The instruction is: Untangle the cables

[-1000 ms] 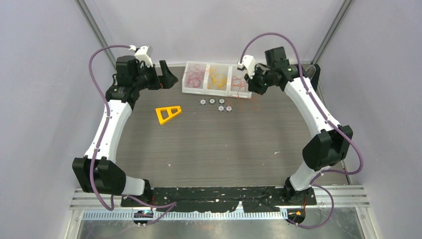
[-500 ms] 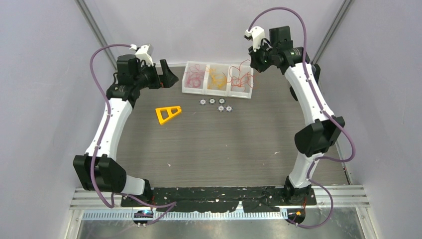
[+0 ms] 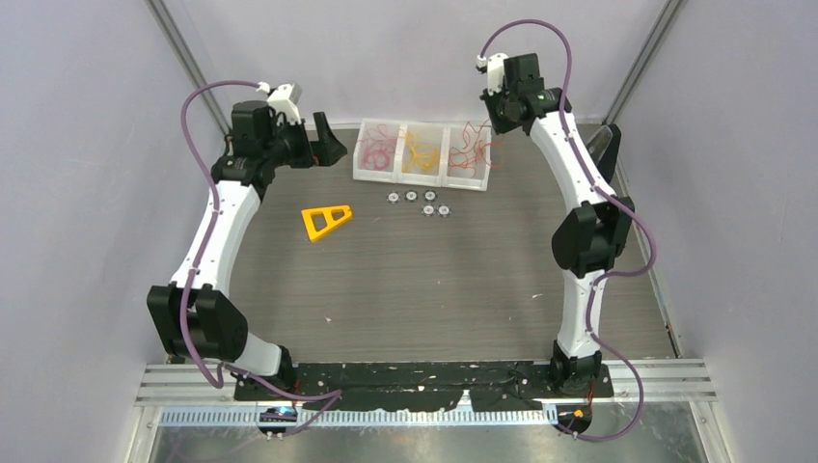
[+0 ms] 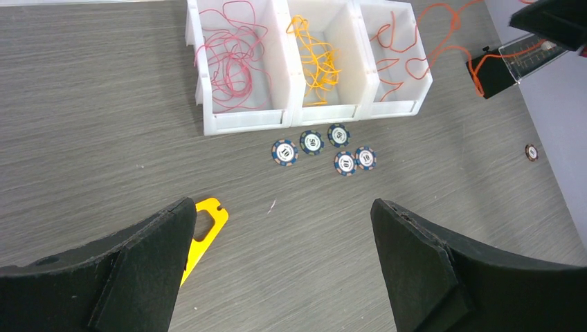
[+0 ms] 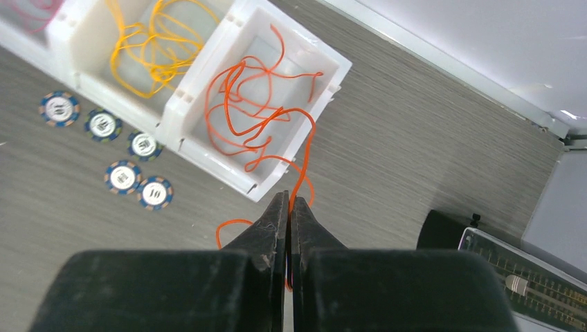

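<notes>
right gripper pinching orange cable, rest lying in bin.
left gripper wide, empty; red cable, yellow cable binned alongside. Light, limp, snag-prone: take one free strand near an end, not the clump.

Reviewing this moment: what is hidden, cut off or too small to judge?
Right wrist: where the orange cable ends past the right gripper, hidden by its shut fingers.
Top external: that grip, hidden under the right arm.
Left wrist: most of the yellow frame, covered by a finger of the left gripper.
Right wrist: the black device, cut off at the corner.
</notes>
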Controlling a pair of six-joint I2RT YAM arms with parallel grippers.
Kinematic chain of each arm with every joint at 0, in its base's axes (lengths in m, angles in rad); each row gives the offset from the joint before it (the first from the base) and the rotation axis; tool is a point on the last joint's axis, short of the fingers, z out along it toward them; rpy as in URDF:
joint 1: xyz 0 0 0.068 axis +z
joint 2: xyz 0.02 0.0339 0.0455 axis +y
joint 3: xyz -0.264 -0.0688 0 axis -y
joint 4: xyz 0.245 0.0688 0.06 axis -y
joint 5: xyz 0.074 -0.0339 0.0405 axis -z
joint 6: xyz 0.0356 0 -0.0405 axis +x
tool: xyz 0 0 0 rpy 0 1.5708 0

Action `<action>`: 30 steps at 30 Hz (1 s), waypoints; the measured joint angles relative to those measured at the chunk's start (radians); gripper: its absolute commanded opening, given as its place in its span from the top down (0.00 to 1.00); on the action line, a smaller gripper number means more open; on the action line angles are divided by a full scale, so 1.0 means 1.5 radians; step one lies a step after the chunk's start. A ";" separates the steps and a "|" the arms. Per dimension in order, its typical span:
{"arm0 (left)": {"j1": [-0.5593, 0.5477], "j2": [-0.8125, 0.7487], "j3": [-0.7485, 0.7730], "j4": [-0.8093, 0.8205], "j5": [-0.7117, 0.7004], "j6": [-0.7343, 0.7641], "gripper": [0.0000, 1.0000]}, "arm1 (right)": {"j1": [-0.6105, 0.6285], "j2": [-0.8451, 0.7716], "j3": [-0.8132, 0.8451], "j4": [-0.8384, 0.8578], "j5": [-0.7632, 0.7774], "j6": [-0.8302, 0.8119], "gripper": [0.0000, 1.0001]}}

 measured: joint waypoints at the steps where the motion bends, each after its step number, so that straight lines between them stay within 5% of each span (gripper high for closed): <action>1: 0.000 0.004 0.004 0.000 0.000 0.000 0.00 | 0.000 0.012 0.006 0.005 0.005 0.003 0.95; 13: 0.002 0.033 0.022 -0.010 -0.007 0.005 0.00 | 0.006 0.196 0.053 0.165 0.008 0.041 0.95; 30: 0.019 0.062 0.039 -0.036 -0.020 0.013 0.00 | 0.026 0.262 0.056 0.300 -0.021 0.207 0.95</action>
